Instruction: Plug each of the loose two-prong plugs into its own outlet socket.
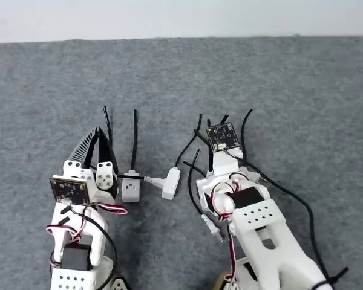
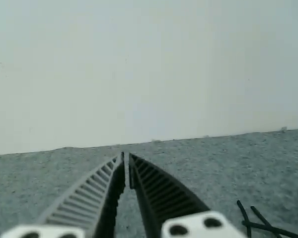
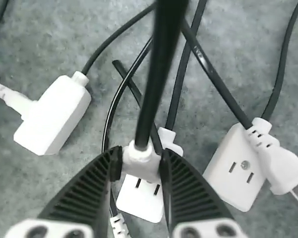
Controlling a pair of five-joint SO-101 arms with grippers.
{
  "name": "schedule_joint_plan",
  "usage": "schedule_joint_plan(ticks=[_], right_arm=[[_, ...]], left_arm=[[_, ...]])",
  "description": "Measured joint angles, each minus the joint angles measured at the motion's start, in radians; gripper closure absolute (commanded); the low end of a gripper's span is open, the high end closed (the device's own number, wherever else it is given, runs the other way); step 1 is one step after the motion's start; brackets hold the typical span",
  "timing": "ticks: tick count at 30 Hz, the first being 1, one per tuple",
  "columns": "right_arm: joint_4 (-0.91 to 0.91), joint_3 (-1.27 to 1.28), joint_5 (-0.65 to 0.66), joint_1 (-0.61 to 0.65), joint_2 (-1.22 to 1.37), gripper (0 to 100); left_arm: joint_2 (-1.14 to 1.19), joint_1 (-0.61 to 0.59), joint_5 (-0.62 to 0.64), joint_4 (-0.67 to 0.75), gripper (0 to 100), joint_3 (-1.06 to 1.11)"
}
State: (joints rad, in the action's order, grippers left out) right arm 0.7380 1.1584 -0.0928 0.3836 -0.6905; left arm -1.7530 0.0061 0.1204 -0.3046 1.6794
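**Right hand clamped on a plug; left hand empty over the grey tabletop**

You are working on a tabletop (image 1: 302,90) covered in a grey, felt-like mat with a fine speckled texture. At its far edge it meets a plain pale wall (image 1: 181,18) in a straight line. The left wrist view shows the same bare wall above the same grey surface.

Your right hand (image 3: 140,161) is clamped on a white plug (image 3: 138,167), one finger on each side of its body. The plug's thick black cord (image 3: 156,74) rises straight away from it. Directly under the held plug lies a white outlet socket (image 3: 139,203) with two slots facing up. Whether the prongs have entered the slots cannot be told.

Just beside that sits a second outlet socket (image 3: 233,168) with a second white plug (image 3: 283,166) lying against its edge. A white plug block (image 3: 52,121) rests apart on the other side.

Your left hand (image 2: 126,158) holds nothing, and its ribbed fingers are drawn together with only a thin slit between them. It sits well above the mat and points toward the wall. Loose black cord ends (image 2: 253,220) lie near it.
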Motion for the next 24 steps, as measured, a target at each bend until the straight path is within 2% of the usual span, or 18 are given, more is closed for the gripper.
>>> schedule_joint_plan(ticks=[5, 10, 15, 24], right_arm=[[0.012, 0.002, 0.002, -0.021, -0.028, 99.1], [0.084, 0.025, 0.038, -0.020, -0.172, 99.1], [0.072, 0.121, 0.060, -0.035, -0.285, 99.1], [0.040, 0.167, 0.064, -0.028, -0.262, 99.1]], left_arm=[[0.000, 0.000, 0.000, 0.000, 99, 0.000], [0.000, 0.000, 0.000, 0.000, 99, 0.017], [0.000, 0.000, 0.000, 0.000, 99, 0.017], [0.000, 0.000, 0.000, 0.000, 99, 0.017]])
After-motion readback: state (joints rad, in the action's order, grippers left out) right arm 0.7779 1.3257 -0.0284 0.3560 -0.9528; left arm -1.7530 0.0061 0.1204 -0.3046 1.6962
